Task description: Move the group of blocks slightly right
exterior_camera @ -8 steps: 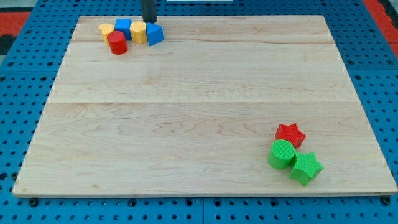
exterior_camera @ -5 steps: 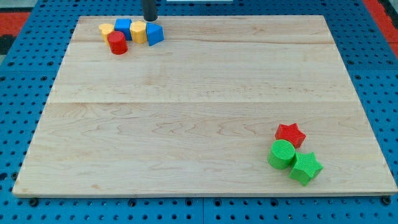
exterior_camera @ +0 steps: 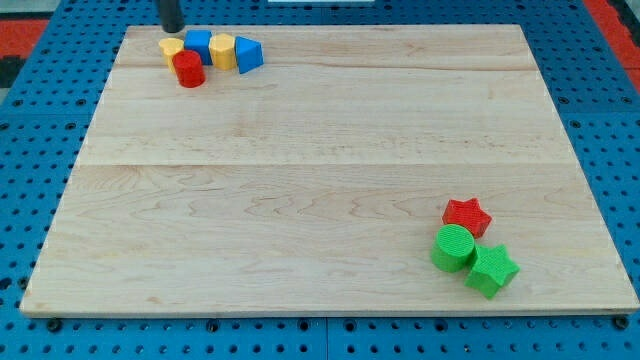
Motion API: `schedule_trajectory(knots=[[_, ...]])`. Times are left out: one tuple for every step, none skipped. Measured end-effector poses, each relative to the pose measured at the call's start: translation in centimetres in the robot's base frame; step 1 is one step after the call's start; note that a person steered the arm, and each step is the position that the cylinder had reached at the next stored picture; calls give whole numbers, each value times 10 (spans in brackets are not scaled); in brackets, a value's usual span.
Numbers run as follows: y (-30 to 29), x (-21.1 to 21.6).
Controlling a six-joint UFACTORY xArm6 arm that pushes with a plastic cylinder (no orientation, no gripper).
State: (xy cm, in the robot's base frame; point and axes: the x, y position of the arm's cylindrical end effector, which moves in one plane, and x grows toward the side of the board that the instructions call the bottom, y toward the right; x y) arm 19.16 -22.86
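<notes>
My tip sits at the view's top left of the counter, just up and to the left of a tight cluster of five small blocks. That cluster is the group to be moved: a yellow block on the view's left end, a red cylinder just below it, a blue cube next along, a yellow cylinder-like block, and a blue wedge on the view's right end. The row's long axis runs roughly left to right, so a push to the right has to come from the left end, and the tip is already near that end, very close to the leftmost yellow block but a little above the row's line; whether it touches that block cannot be told. There are no jaws on this arm, only the rod, so nothing is pinched or spread. My judgement is that the tip needs to come down the view slightly to line up behind the yellow block and red cylinder before sweeping right. Well apart, at the view's bottom right, lie a red star, a green cylinder and a green star-like block.
</notes>
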Motion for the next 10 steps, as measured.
schedule_trajectory(knots=[[-20, 6], [-10, 37], [37, 52], [51, 53], [48, 53], [22, 52], [37, 67], [79, 74], [65, 74], [33, 85]])
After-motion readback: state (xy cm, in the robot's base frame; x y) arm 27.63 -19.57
